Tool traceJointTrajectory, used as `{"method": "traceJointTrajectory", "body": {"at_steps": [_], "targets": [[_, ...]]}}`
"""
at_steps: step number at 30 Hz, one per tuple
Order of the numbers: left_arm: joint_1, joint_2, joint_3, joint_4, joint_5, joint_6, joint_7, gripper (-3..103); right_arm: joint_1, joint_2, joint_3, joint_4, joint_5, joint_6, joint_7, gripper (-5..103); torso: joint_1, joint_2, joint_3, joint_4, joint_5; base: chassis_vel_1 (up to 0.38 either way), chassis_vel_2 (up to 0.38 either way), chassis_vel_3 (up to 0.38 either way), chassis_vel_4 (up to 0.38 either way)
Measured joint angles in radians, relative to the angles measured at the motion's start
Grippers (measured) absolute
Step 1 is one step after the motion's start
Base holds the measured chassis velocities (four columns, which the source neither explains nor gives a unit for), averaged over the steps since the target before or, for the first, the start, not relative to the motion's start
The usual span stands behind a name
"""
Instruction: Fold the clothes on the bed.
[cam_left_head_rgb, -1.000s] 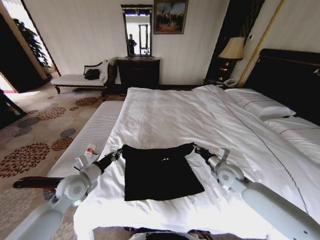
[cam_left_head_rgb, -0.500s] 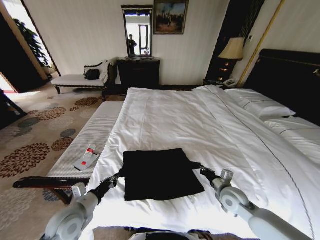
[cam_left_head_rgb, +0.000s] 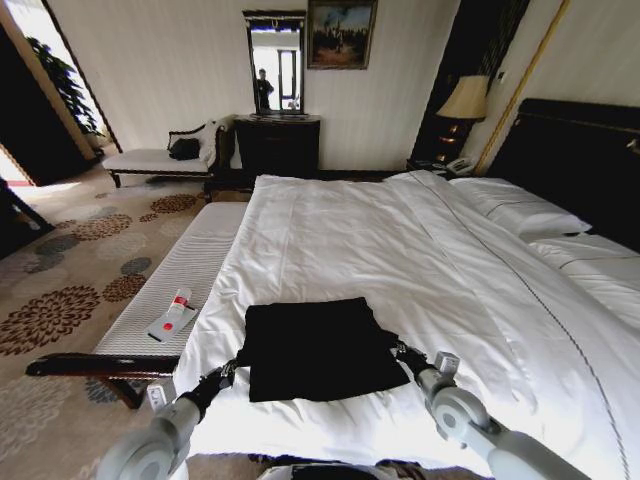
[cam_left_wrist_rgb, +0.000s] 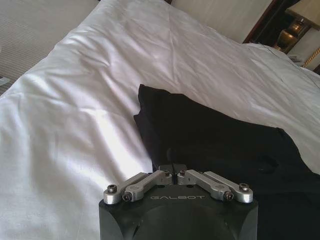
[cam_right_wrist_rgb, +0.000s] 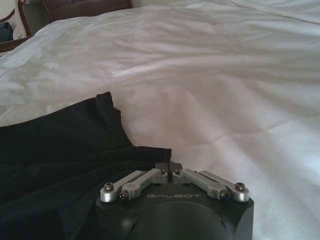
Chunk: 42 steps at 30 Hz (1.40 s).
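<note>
One garment: black T-shirt (cam_left_head_rgb: 318, 347), folded over into a rough rectangle; lettering not visible.
Garment position: flat on the white sheet of the bed (cam_left_head_rgb: 400, 240), near the foot end and toward the robot's left half of the mattress.
Garment edges: in the left wrist view the shirt (cam_left_wrist_rgb: 220, 150) shows a notched corner on its far side; in the right wrist view the shirt (cam_right_wrist_rgb: 60, 150) shows a raised corner and a fold running toward the claw.
Left claw: left claw (cam_left_head_rgb: 232, 368) at the shirt's left edge, low on the sheet; in its wrist view the fingers of the left claw (cam_left_wrist_rgb: 172, 169) are drawn together on black cloth, gripping the shirt.
Right claw: right claw (cam_left_head_rgb: 400, 352) at the shirt's right edge; in its wrist view the right claw (cam_right_wrist_rgb: 169, 166) is closed with its tips meeting on the dark hem, gripping the shirt.
Arms: both reach in from the near edge, one on each side of the garment.
Bed surroundings: white pillows (cam_left_head_rgb: 525, 215) by the dark headboard (cam_left_head_rgb: 580, 160).
Beside bed: narrow striped bench (cam_left_head_rgb: 185, 275) on the robot's left, carrying a small red-and-white item (cam_left_head_rgb: 174, 312).
Far wall: dark dresser (cam_left_head_rgb: 277, 145) under a mirror (cam_left_head_rgb: 274, 62); lamp (cam_left_head_rgb: 464, 98) near the headboard.
</note>
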Motion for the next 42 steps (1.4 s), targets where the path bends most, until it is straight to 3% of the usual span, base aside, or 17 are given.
{"method": "traceJointTrajectory", "body": {"at_steps": [5,6,7,8,11,12,14,15,17,18,20,23,26,29,30,34,42], "targets": [[0.014,-0.003,-0.002,-0.005,0.04,0.005,-0.026,4,-0.003,0.012,-0.006,0.013,-0.013,-0.007,0.058,1,0.0,0.0,0.0,-0.0003,-0.0005,0.0,0.0,0.0,0.0],[0.017,-0.005,-0.002,-0.009,0.044,0.006,-0.032,8,-0.004,0.013,-0.006,0.017,-0.014,-0.008,0.065,12,0.0,0.0,0.0,-0.0004,-0.0004,0.0,0.0,0.0,0.0],[0.02,-0.006,-0.003,-0.015,0.051,0.009,-0.038,8,-0.006,0.015,-0.006,0.023,-0.015,-0.01,0.079,12,0.0,0.0,0.0,-0.0003,-0.0004,0.0,0.0,0.0,0.0],[0.03,-0.013,-0.011,-0.038,0.083,0.012,-0.057,19,-0.011,0.023,-0.003,0.05,-0.025,-0.016,0.138,22,0.0,0.0,0.0,-0.0001,-0.0002,0.0,0.0,0.0,0.0],[0.028,-0.016,-0.025,-0.066,0.099,0.014,-0.077,24,-0.027,0.037,0.023,0.088,-0.036,-0.029,0.21,22,0.0,0.0,0.0,0.0002,0.0,0.0,0.0,0.0,0.0],[0.021,-0.018,-0.038,-0.083,0.097,0.016,-0.085,30,-0.039,0.046,0.044,0.11,-0.041,-0.034,0.244,33,0.0,0.0,0.0,0.0001,-0.0002,0.0,0.0,0.0,0.0],[0.004,-0.027,-0.077,-0.115,0.07,0.023,-0.096,35,-0.047,0.062,0.075,0.14,-0.05,-0.037,0.291,33,0.0,0.0,0.0,-0.0012,-0.0004,0.0,0.0,0.0,0.0],[-0.009,-0.033,-0.099,-0.129,0.048,0.025,-0.1,41,-0.044,0.07,0.089,0.15,-0.057,-0.037,0.307,44,0.0,0.0,0.0,-0.0008,-0.0004,0.0,0.0,0.0,0.0],[-0.053,-0.041,-0.146,-0.149,-0.008,0.033,-0.108,46,-0.018,0.083,0.108,0.158,-0.082,-0.025,0.33,44,0.0,0.0,0.0,-0.0001,-0.0003,0.0,0.0,0.0,0.0],[-0.108,-0.041,-0.173,-0.15,-0.058,0.041,-0.111,52,0.015,0.09,0.116,0.155,-0.101,-0.013,0.336,55,0.0,0.0,0.0,0.0003,-0.0002,0.0,0.0,0.0,0.0],[-0.139,-0.04,-0.177,-0.145,-0.079,0.045,-0.11,57,0.038,0.094,0.116,0.149,-0.107,-0.009,0.337,55,0.0,0.0,0.0,0.0003,-0.0001,0.0,0.0,0.0,0.0],[-0.296,-0.036,-0.147,-0.056,-0.163,0.067,-0.089,74,0.153,0.107,0.086,0.105,-0.099,-0.005,0.338,77,0.0,0.0,0.0,-0.0002,-0.0003,0.0,0.0,0.0,0.0],[-0.393,-0.046,-0.101,0.051,-0.22,0.083,-0.064,78,0.217,0.125,0.056,0.067,-0.096,-0.005,0.337,77,0.0,0.0,0.0,0.0,-0.0005,0.0,0.0,0.0,0.0],[-0.528,-0.066,-0.028,0.234,-0.272,0.087,0.026,95,0.29,0.156,0.016,0.003,-0.099,-0.01,0.322,97,0.0,0.0,0.0,0.0001,-0.0005,0.0,0.0,0.0,0.0],[-0.528,-0.066,-0.028,0.234,-0.272,0.087,0.026,95,0.29,0.156,0.016,0.003,-0.099,-0.01,0.322,97,0.0,0.0,0.0,0.0001,-0.0005,0.0,0.0,0.0,0.0],[-0.654,-0.094,0.063,0.434,-0.308,0.072,0.18,100,0.318,0.18,0.004,-0.049,-0.098,-0.018,0.313,100,0.0,0.0,0.0,-0.0004,-0.0003,0.0,0.0,0.0,0.0],[-0.798,-0.148,0.166,0.687,-0.307,0.043,0.246,100,0.318,0.189,0.002,-0.078,-0.094,-0.025,0.311,100,0.0,0.0,0.0,-0.0003,-0.0004,0.0,0.0,0.0,0.0]]}}
